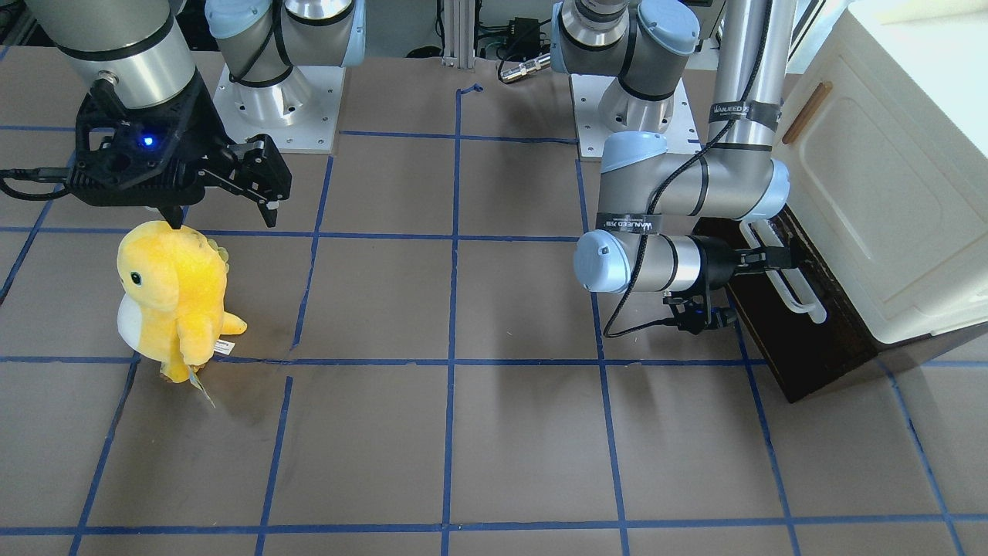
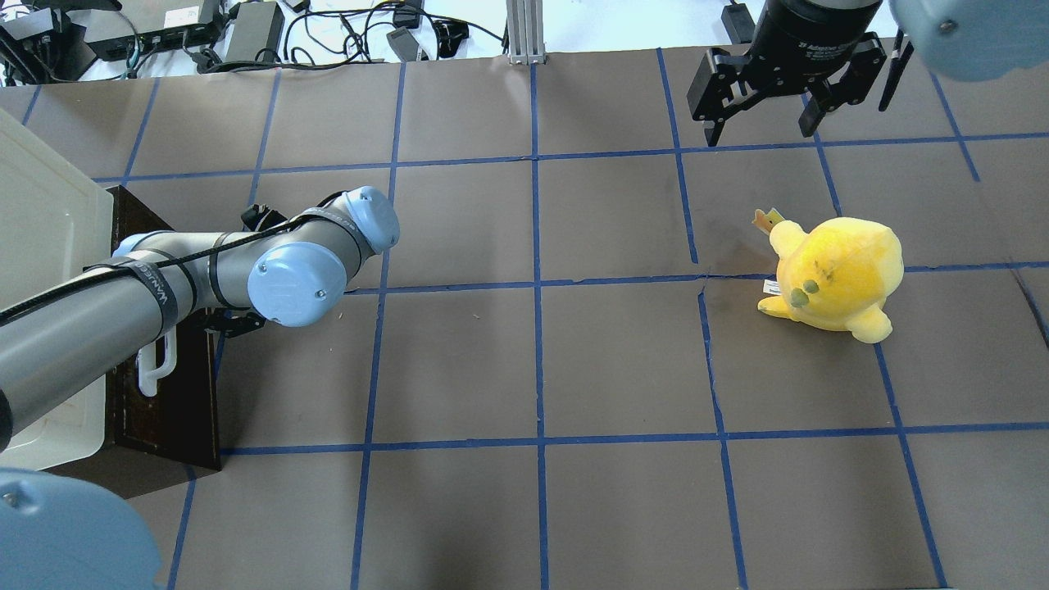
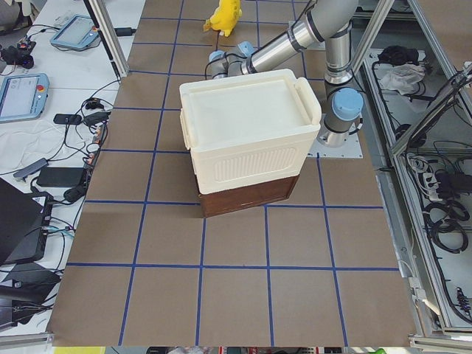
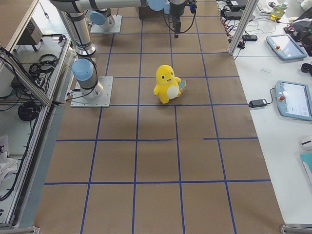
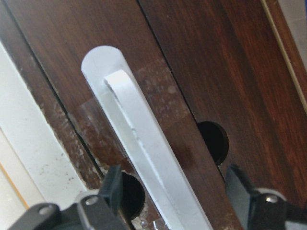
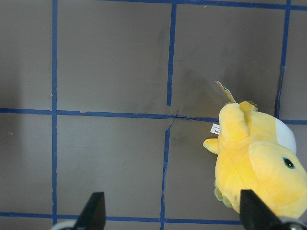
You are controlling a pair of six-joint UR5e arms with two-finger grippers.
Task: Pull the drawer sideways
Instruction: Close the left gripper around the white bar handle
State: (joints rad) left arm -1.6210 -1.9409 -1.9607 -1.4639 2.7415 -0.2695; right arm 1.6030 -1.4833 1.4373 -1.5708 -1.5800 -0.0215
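The drawer (image 1: pixel 806 347) has a dark brown wooden front with a long white loop handle (image 1: pixel 796 300), and sits under a cream bin (image 1: pixel 888 193). No pale inner box shows. My left gripper (image 1: pixel 789 259) is open, level with the handle. In the left wrist view the handle (image 5: pixel 144 148) runs between the two fingers (image 5: pixel 112 187) against the brown front (image 5: pixel 216 72). In the overhead view my own arm hides that gripper; the handle's end (image 2: pixel 156 365) shows. My right gripper (image 2: pixel 762 123) is open and empty, above the table.
A yellow plush toy (image 1: pixel 174 297) stands on the table well below my right gripper, off to one side, and shows in the right wrist view (image 6: pixel 259 163). The side of the cream bin carries a small wooden handle (image 1: pixel 806 112). Blue tape lines grid the brown table.
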